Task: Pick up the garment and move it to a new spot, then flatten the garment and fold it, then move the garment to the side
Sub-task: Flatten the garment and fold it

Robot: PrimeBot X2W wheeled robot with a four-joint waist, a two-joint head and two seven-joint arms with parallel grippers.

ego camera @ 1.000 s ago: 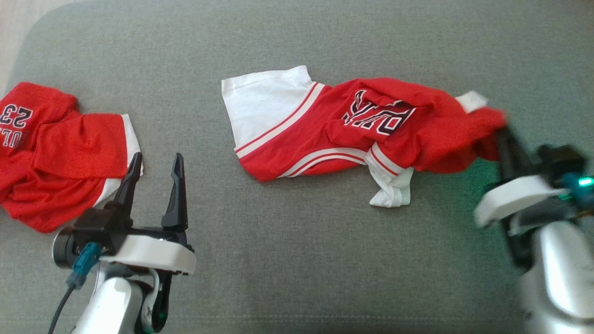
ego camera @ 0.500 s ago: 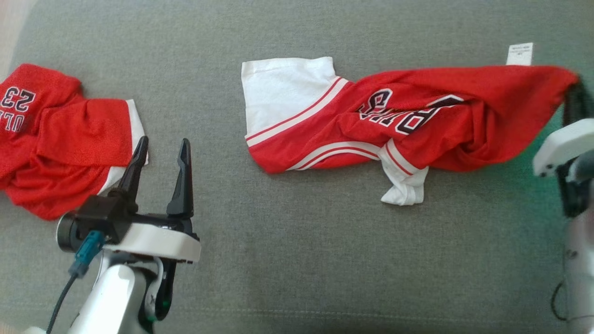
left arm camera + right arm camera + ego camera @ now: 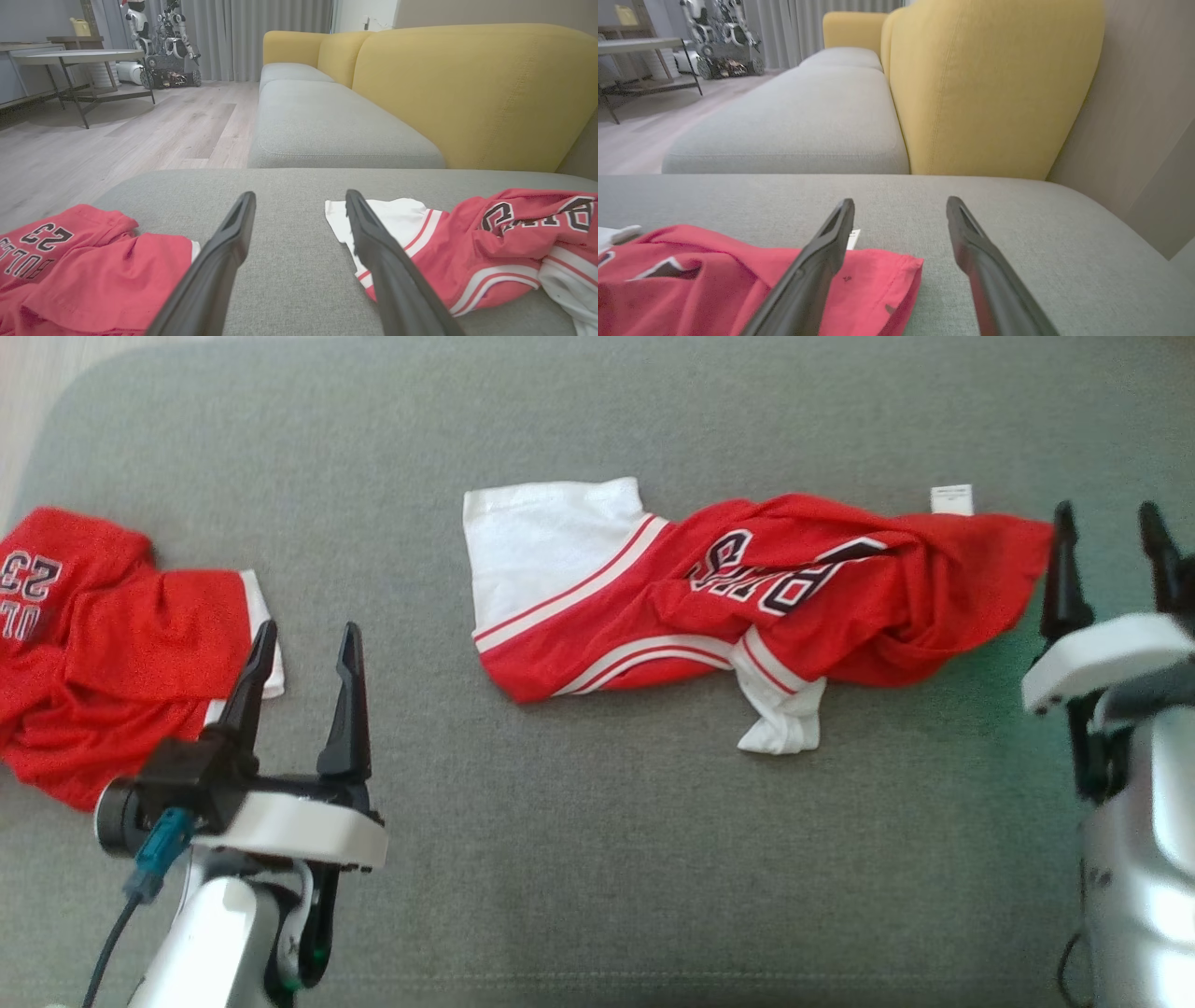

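The garment (image 3: 747, 588), a red jersey with white trim and dark letters, lies crumpled and stretched sideways on the grey cushion (image 3: 597, 859). My right gripper (image 3: 1103, 518) stands open just beyond its right hem, with nothing between the fingers. In the right wrist view the red hem (image 3: 878, 280) lies under the left finger of my right gripper (image 3: 900, 205). My left gripper (image 3: 308, 639) is open and empty at the lower left, apart from the garment (image 3: 490, 247). My left gripper (image 3: 299, 200) frames bare cushion.
A second red jersey (image 3: 112, 635) with "23" on it lies bunched at the cushion's left edge, close to my left fingers. A white tag (image 3: 951, 499) sticks out by the garment's right hem. Behind are a yellow sofa back (image 3: 467, 93) and another grey seat (image 3: 317, 126).
My right gripper pulled the garment's right end out to the right, then opened and let it go; the hem now lies on the cushion. The left gripper stayed open.
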